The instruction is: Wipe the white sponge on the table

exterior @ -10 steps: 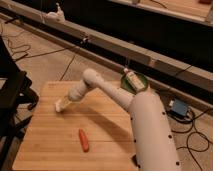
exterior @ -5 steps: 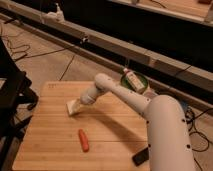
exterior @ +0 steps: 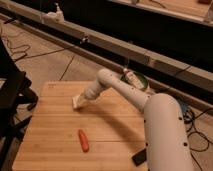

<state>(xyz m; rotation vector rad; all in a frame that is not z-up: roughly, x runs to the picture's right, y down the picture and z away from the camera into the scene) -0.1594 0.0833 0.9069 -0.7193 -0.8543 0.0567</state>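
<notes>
I see the table (exterior: 50, 135), pale planked bamboo, over a cabled concrete floor (exterior: 45, 55). My gripper (exterior: 80, 101), fingers clamped together on the soft, flat white sponge (exterior: 77, 103), presses it onto the wood. An orange carrot (exterior: 83, 140) lies apart.

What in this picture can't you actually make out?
- Tool: at the sponge on the table, camera view; arm and sponge blur into one pale shape, so contact is unclear.
- Dark object at the table's near edge: partly hidden by the arm; what it is can't be told.
- Green-rimmed thing behind the arm: partly covered, too blurred to identify.
- Carrot: plain to see.
</notes>
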